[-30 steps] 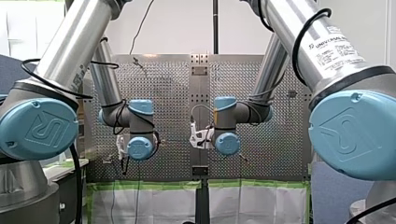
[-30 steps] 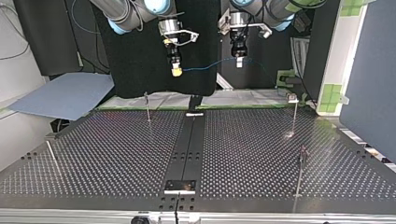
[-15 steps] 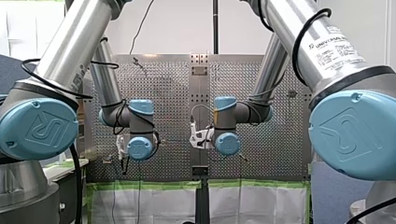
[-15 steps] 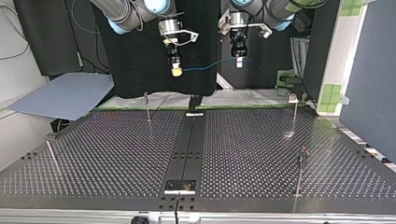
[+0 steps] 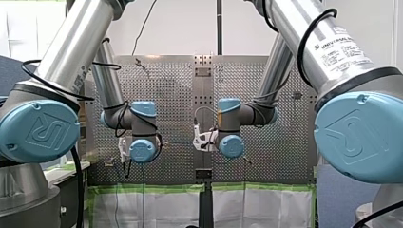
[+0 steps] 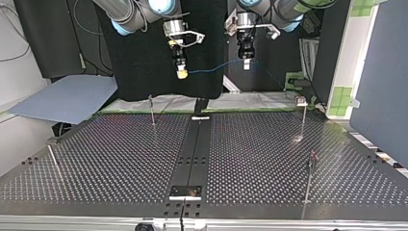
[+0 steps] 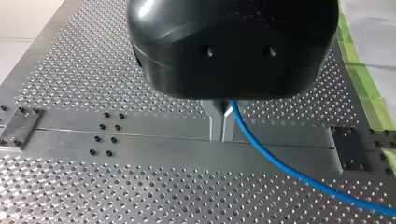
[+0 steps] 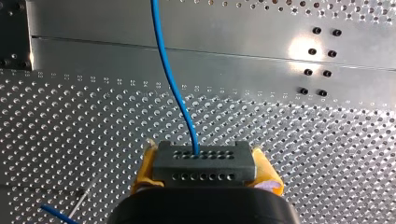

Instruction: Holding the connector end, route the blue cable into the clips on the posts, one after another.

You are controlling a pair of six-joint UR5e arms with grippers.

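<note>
No motion since the prior frame. Right gripper [image 8: 205,164] has its yellow pads clamped on the connector [image 8: 204,158]. Left gripper [image 7: 222,123] is pinched on the blue cable [image 7: 275,161]. Arm label [image 5: 340,45], upper right of the front view, reads "UNIVERSAL"; the rest is illegible.

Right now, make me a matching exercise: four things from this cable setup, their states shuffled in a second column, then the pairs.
Things: 1 connector; 2 blue cable; 3 my left gripper; 4 post at the top view's left.
States: A stands on the table, no cable in it; B held between yellow pads; C metal fingers shut on the cable; D runs through the air from my right gripper to my left.
Pairs: 1-B; 2-D; 3-C; 4-A.
</note>
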